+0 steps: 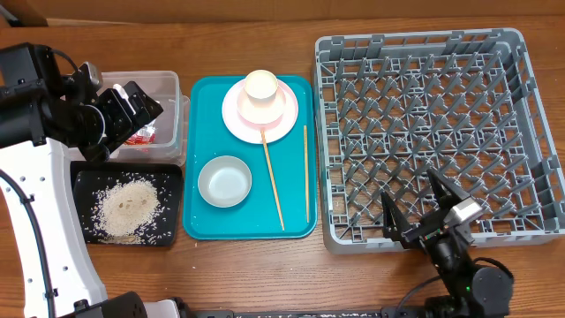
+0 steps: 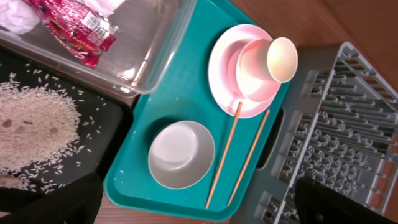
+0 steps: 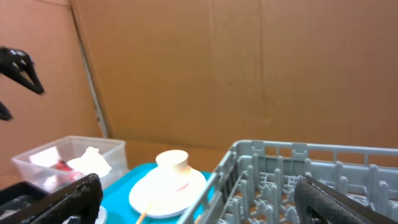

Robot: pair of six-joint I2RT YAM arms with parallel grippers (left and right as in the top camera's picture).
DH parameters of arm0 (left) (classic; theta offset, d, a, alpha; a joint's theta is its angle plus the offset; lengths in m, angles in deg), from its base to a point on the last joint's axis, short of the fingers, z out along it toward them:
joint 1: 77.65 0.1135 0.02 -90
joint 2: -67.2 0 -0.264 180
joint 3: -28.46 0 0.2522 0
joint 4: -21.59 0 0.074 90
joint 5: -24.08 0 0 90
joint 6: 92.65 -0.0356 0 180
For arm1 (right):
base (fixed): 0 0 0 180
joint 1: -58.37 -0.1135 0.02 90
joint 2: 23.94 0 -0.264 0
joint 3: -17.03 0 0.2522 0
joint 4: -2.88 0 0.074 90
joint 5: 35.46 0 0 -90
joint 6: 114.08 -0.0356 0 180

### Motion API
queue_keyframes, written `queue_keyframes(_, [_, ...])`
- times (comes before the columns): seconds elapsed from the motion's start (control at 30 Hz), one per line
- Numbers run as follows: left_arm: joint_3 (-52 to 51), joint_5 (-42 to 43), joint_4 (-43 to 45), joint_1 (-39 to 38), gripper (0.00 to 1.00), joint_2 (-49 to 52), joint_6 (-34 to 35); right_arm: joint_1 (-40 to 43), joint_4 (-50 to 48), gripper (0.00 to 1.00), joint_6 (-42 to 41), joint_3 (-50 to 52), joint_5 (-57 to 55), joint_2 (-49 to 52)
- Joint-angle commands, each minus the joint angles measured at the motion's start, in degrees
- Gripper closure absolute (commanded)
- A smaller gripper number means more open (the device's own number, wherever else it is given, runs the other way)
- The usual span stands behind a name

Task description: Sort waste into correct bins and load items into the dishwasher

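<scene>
The red snack wrapper [image 2: 78, 28] and white napkin [image 2: 18, 15] lie in the clear tub [image 1: 168, 88]. Rice [image 1: 128, 208] is heaped on the black tray [image 1: 84, 177]. On the teal tray [image 1: 199, 97] sit the pink plate [image 1: 238, 119] carrying a pink bowl [image 2: 249, 71] and cream cup [image 1: 262, 86], a grey-green bowl [image 1: 224, 181] and two chopsticks [image 1: 274, 185]. The grey rack [image 1: 437, 132] holds nothing. My left gripper [image 1: 132, 102] hangs open and empty over the tub. My right gripper [image 1: 408, 184] stands open above the rack's near edge.
Brown cardboard walls [image 3: 217, 68] stand behind the table. The rack takes up the right side, with the teal tray pressed close against its left wall. Bare wood [image 1: 265, 274] runs along the front edge.
</scene>
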Motion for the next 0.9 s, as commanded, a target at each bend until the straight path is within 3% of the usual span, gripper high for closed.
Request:
queue_keyframes(0.0, [0.7, -3.8, -0.2, 0.0, 0.00, -0.7, -1.5, 0.1, 3.7, 0.00, -1.9, -11.6, 2.0, 5.5])
queue_keyframes(0.33, [0.7, -4.3, -0.2, 0.0, 0.00, -0.8, -1.5, -0.4, 24.0, 0.00, -6.5, -45.8, 17.3, 41.9])
queue_keyframes(0.47, [0.7, -4.3, -0.2, 0.0, 0.00, -0.7, -1.5, -4.9, 33.8, 0.00, -6.5, -58.1, 21.6, 57.9])
queue_keyframes(0.57, [0.7, -4.3, -0.2, 0.0, 0.00, -0.8, -1.5, -11.6, 35.2, 0.00, -6.4, -62.5, 21.4, 67.6])
queue_keyframes(0.7, [0.7, -4.3, -0.2, 0.0, 0.00, -0.8, -1.5, -20.5, 29.6, 0.00, -6.3, -62.9, 20.7, 77.7])
queue_keyframes(0.87, [0.7, -4.3, -0.2, 0.0, 0.00, -0.8, -1.5, -30.0, 27.1, 0.00, -6.3, -62.8, 6.1, 87.2])
